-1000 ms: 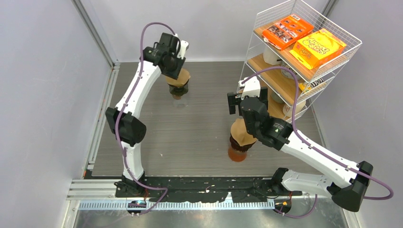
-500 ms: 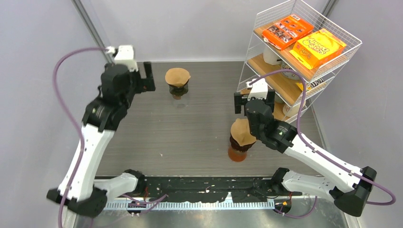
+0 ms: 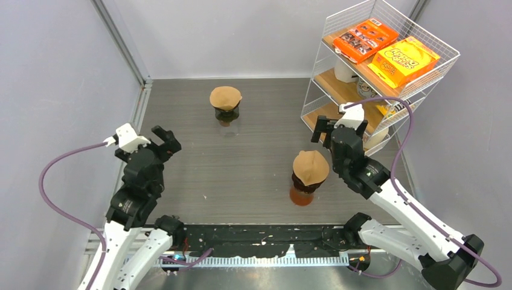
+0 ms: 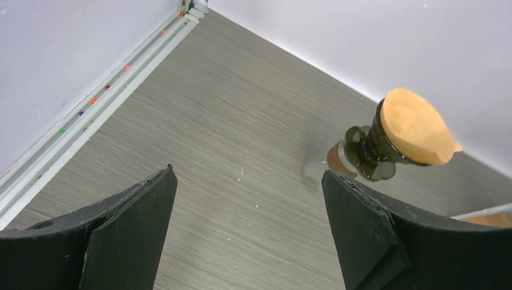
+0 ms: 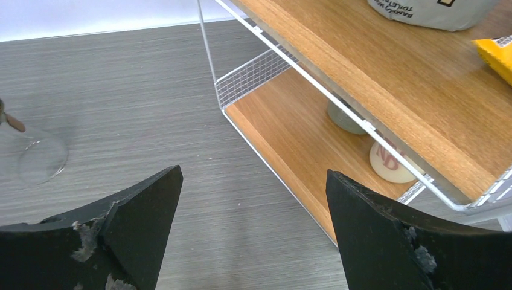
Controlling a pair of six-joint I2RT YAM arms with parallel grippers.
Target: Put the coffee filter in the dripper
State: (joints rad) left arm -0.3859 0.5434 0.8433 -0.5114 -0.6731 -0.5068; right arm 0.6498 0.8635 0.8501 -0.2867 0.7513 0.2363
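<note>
A brown coffee filter [image 3: 226,96] sits in the dark dripper [image 3: 227,113] on a glass stand at the back of the table; in the left wrist view the filter [image 4: 416,127] and dripper [image 4: 369,151] show at the upper right. Nearer me, a second filter [image 3: 311,167] rests in a dripper over an amber glass [image 3: 301,195]. My left gripper [image 3: 147,144] is open at the left side, far from both and holding nothing [image 4: 247,172]. My right gripper [image 3: 339,128] is open and holding nothing beside the shelf, just right of the near dripper [image 5: 254,171].
A white wire shelf [image 3: 386,72] with wooden boards stands at the back right, holding orange boxes [image 3: 386,48], cups and a bag. Its lower board [image 5: 290,145] lies right ahead of my right fingers. A clear glass base [image 5: 36,158] shows at that view's left edge.
My left gripper opened, let go of the far filter and swung back to the near left side. My right arm pulled away from the near dripper towards the shelf.
</note>
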